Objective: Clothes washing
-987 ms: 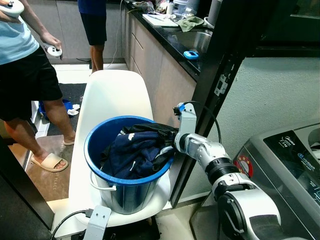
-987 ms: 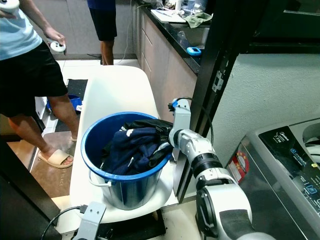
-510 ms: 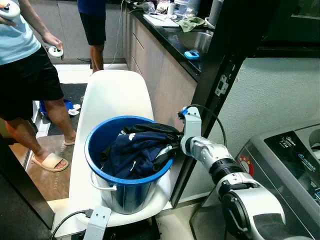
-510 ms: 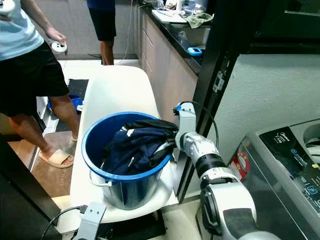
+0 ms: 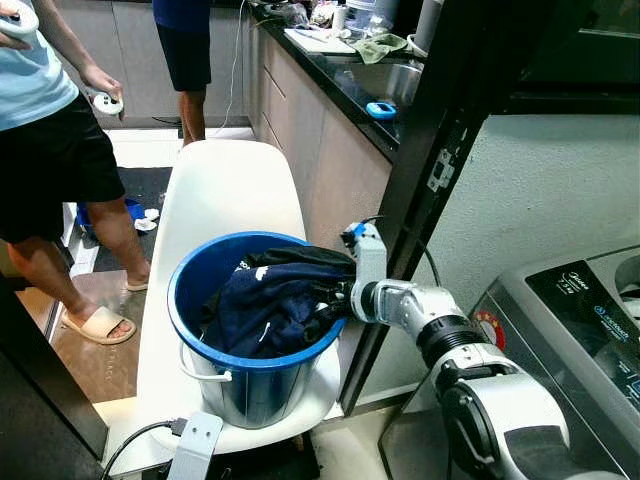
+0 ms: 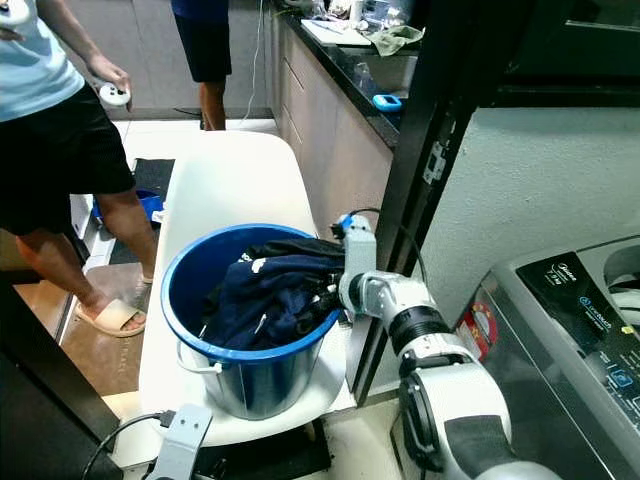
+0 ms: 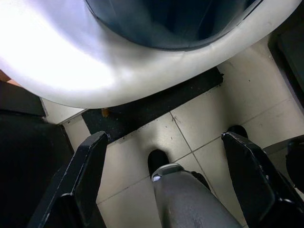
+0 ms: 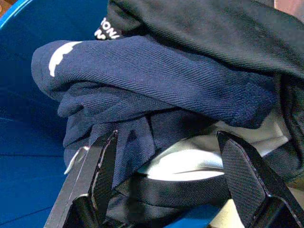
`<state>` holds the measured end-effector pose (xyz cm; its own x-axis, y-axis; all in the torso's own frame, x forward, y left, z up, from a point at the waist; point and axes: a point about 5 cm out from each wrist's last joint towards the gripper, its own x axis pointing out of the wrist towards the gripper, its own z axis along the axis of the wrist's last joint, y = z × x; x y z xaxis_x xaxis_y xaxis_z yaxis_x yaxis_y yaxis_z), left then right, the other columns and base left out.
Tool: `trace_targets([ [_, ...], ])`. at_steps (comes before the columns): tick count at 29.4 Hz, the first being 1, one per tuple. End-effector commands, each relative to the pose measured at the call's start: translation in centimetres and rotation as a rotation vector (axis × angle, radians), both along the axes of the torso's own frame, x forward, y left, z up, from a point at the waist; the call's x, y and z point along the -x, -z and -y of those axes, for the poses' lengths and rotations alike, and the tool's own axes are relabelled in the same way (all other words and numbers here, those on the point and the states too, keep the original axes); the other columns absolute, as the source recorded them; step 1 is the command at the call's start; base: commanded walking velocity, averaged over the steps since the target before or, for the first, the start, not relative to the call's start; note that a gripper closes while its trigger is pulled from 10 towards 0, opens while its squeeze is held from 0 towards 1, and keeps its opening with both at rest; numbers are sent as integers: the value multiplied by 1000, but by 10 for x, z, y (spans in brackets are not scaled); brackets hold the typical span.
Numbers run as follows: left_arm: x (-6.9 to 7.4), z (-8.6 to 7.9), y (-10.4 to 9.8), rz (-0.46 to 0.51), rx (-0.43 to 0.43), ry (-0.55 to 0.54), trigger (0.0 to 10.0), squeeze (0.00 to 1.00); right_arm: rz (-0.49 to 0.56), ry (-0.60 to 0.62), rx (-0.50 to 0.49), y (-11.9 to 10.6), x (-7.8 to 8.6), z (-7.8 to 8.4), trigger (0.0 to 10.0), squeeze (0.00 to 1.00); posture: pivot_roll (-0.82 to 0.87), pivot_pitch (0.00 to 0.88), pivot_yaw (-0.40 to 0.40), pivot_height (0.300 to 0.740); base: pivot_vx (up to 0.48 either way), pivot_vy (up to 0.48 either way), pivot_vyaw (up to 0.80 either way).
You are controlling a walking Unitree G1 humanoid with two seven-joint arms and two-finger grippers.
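A blue bucket (image 5: 203, 272) stands on a white chair (image 5: 230, 190), filled with dark navy and black clothes (image 5: 272, 300). My right gripper (image 5: 336, 300) reaches over the bucket's right rim into the pile. In the right wrist view the right gripper (image 8: 167, 137) is open, with its fingers (image 8: 97, 175) spread on either side of a navy fold (image 8: 156, 80) and a white patch of cloth (image 8: 190, 159). My left gripper (image 7: 165, 137) hangs idle and open over the tiled floor below the chair seat.
A grey washing machine (image 5: 585, 320) stands at the right, close to my right arm. A black post (image 5: 425, 180) rises just to the right of the bucket. A person (image 5: 45, 130) holding controllers stands at the left, another person (image 5: 185, 50) further back. A kitchen counter (image 5: 345, 70) runs along behind.
My right gripper has shifted left and slightly down, further over the bucket's rim into the clothes. The clothes and bucket lie as before.
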<state>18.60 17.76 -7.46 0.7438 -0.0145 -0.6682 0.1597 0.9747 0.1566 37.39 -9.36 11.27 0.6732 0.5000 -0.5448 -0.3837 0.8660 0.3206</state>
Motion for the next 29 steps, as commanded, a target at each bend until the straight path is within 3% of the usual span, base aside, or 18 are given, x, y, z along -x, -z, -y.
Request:
trace_targets([
  [1, 5, 3, 3, -23, 1, 20, 10000, 0, -10, -4, 19, 0, 0, -1, 10000, 0, 197, 0, -124, 740, 0, 0, 0],
  [8, 6, 2, 4, -24, -1, 19, 10000, 0, 23, 8, 63, -2, -2, 3, 10000, 0, 203, 0, -124, 740, 0, 0, 0],
  [11, 7, 1, 4, -24, -2, 17, 10000, 0, 69, 4, 110, -9, -7, 11, 10000, 0, 204, 0, -124, 740, 0, 0, 0],
  [17, 7, 2, 4, -23, -1, 18, 10000, 0, 108, 26, 114, -22, -13, 22, 10000, 0, 204, 0, -124, 740, 0, 0, 0],
  [23, 5, 3, 3, -21, 1, 23, 10000, 0, 144, 42, 201, -27, -17, 35, 10000, 0, 199, 0, -123, 740, 0, 0, 0],
  [26, 5, 3, 3, -20, 2, 27, 10000, 0, 143, 8, 323, -18, -14, 40, 10000, 0, 198, 0, -124, 740, 0, 0, 0],
  [29, 5, 4, 3, -22, 4, 29, 10000, 0, 124, -7, 350, -12, -11, 41, 10000, 0, 198, 0, -125, 740, 0, 0, 0],
])
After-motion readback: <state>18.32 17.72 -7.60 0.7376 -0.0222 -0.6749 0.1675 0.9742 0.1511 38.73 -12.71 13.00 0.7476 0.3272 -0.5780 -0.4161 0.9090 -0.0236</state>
